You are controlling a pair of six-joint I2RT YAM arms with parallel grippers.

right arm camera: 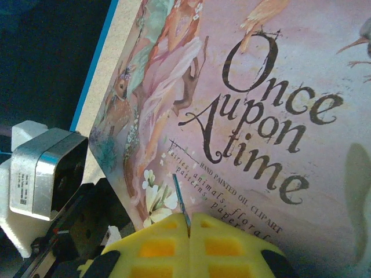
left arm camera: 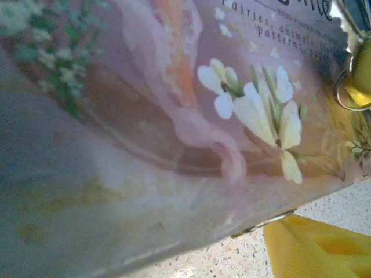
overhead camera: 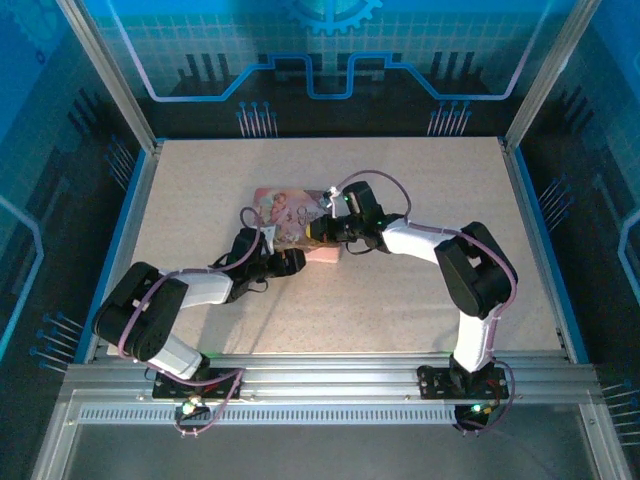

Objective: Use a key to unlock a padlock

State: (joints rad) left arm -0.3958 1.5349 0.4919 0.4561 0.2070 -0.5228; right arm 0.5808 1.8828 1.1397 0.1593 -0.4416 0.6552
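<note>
The pink illustrated box [overhead camera: 285,208] lies mid-table, and its lid reads "Once upon a time" [right arm camera: 278,87]. My right gripper [right arm camera: 189,223] hovers over the box's right end [overhead camera: 322,228], its yellow fingers shut on the key [right arm camera: 180,200]. The key's thin dark blade points out over the lid. A silvery ring [left arm camera: 346,92] hangs beside that yellow finger. My left gripper [overhead camera: 290,262] is at the box's near edge. The box wall [left arm camera: 145,191] looms very close to its camera, and one yellow finger [left arm camera: 324,249] stands apart from that wall. I cannot make out the padlock.
A thin metal fitting [left arm camera: 264,225] shows on the box's lower edge. The speckled table [overhead camera: 400,300] runs out to blue-edged sides and glass walls. The left arm's wrist block [right arm camera: 46,168] sits close to the right gripper, so the two arms crowd the box.
</note>
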